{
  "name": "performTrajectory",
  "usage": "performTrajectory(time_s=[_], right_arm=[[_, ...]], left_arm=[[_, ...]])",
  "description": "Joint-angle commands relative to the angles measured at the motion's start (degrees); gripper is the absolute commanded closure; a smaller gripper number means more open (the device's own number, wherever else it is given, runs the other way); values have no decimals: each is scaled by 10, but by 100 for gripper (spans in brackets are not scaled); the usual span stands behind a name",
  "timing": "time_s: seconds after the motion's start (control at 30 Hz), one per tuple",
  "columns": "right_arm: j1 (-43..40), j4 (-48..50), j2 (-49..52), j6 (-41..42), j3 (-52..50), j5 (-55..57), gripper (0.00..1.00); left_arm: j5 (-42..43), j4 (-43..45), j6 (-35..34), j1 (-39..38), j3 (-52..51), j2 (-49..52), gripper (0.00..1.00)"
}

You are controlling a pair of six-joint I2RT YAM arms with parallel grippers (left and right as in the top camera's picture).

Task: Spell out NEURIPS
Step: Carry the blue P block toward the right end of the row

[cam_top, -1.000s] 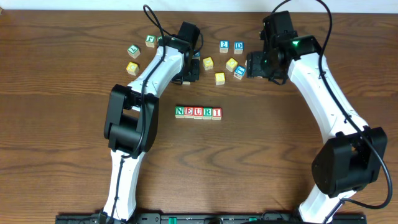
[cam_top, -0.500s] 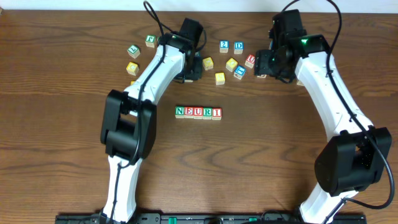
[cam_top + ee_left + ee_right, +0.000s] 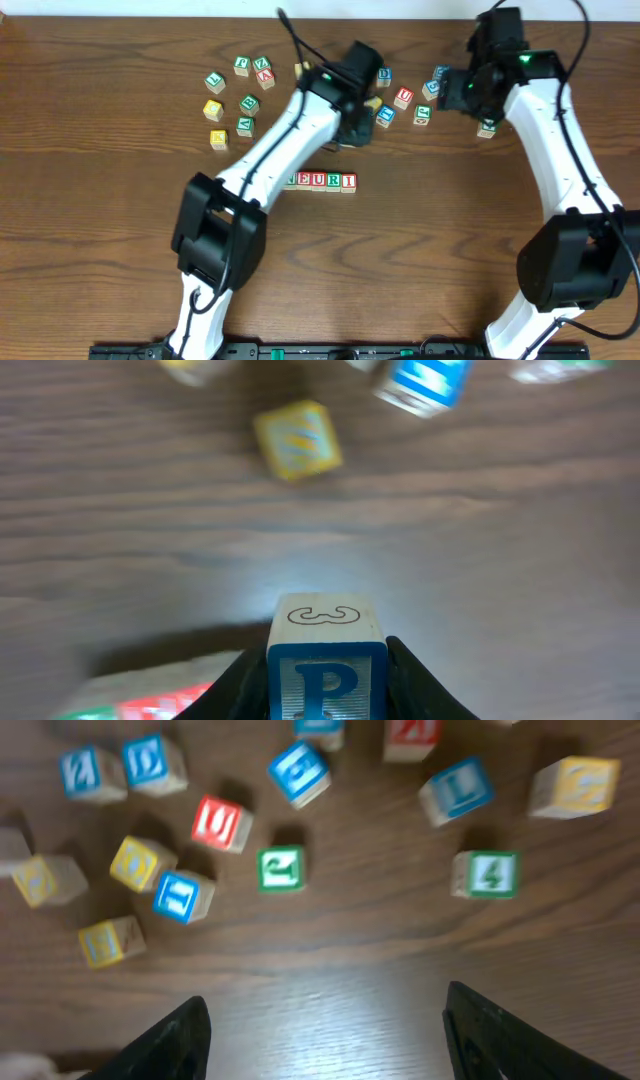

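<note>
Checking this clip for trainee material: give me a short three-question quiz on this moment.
1. True or false: the right jaws hold a cube.
2. Which letter faces the left wrist camera on the alphabet cube in the left jaws? A) P B) S C) D
3. Fill in: the row of cubes ends, at the right in the overhead view, with the letter ___.
Key: 1 false, open and empty; 2 A; 3 I.

Reaches with left arm (image 3: 285,150) diagonally up and rightward from a bent elbow; clamps left gripper (image 3: 327,685) on P cube (image 3: 326,660), one finger against each side; stretches right arm (image 3: 560,150) far forward; hangs right gripper (image 3: 325,1030) downward-facing, jaws spread wide, empty.
</note>
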Motion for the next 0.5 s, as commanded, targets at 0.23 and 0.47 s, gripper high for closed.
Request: performTrajectory(time_s=[0.23,0.47], right_arm=[[-53,-20,-48,-9,18,-8,30],[-52,-33,-48,-9,18,-11,30]], left_arm=[[-10,5,-52,-73,-5,31,69],[-10,11,-77,-87,-14,73,68]])
